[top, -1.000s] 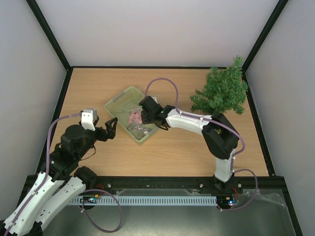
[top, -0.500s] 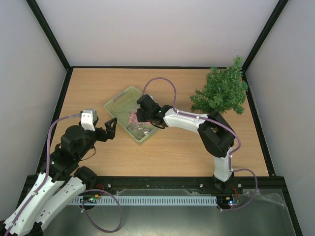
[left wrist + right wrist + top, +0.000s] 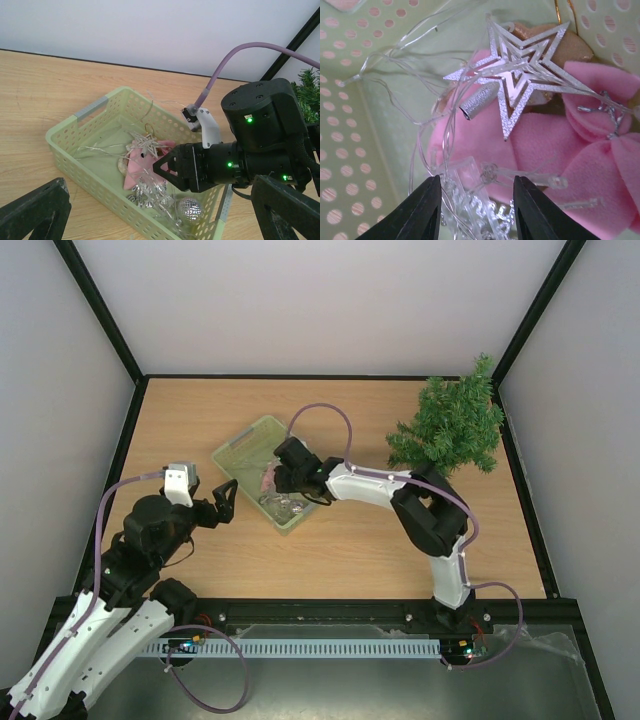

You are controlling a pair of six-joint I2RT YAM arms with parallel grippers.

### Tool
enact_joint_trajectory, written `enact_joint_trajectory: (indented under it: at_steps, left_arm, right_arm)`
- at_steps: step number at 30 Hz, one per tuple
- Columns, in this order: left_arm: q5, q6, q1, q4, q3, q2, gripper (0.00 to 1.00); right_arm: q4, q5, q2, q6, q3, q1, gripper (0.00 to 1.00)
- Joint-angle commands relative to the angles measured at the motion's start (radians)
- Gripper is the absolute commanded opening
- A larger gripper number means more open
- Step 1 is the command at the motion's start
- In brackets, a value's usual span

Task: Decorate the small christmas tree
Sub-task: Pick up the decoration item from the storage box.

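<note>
Hovering part-open and empty over ornaments (image 3: 520, 65) in the basket (image 3: 85, 112), right gripper (image 3: 476, 182) has picked nothing yet, left gripper (image 3: 226, 500) hangs wide open, small christmas tree (image 3: 452, 426) looks bare.

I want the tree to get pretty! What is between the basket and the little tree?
Between basket and tree, the top view shows only the right arm and its purple cable over bare table.

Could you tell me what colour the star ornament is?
The star ornament is glittery silver, clearest in the right wrist view.
</note>
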Motion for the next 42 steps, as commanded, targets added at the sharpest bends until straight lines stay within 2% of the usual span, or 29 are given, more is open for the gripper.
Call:
enact_joint_trajectory:
  at_steps: [1,5,15,20,26,34,42]
  left_arm:
    - [-0.013,0.011,0.005,0.026,-0.013,-0.001,1.0]
    - [-0.014,0.009,0.005,0.027,-0.014,0.0,1.0]
    - [-0.009,0.012,0.005,0.028,-0.014,0.005,1.0]
    - [-0.009,0.012,0.005,0.028,-0.015,0.002,1.0]
    - [-0.01,0.012,0.005,0.027,-0.014,-0.003,1.0]
    - [-0.016,0.01,0.005,0.026,-0.015,-0.016,1.0]
    - [-0.026,0.006,0.006,0.024,-0.015,-0.031,1.0]
  right_arm:
    - [0.044,0.037,0.046,0.039,0.039,0.007,0.37]
    - [0.057,0.043,0.064,0.067,0.044,0.008,0.34]
    - [0.08,0.008,0.092,0.104,0.078,0.035,0.37]
    - [-0.01,0.089,0.105,0.057,0.156,0.064,0.41]
    - [-0.039,0.099,0.139,0.049,0.192,0.066,0.35]
    - [-0.096,0.148,0.178,0.025,0.249,0.066,0.35]
    - [-0.156,0.221,0.144,-0.026,0.29,0.066,0.33]
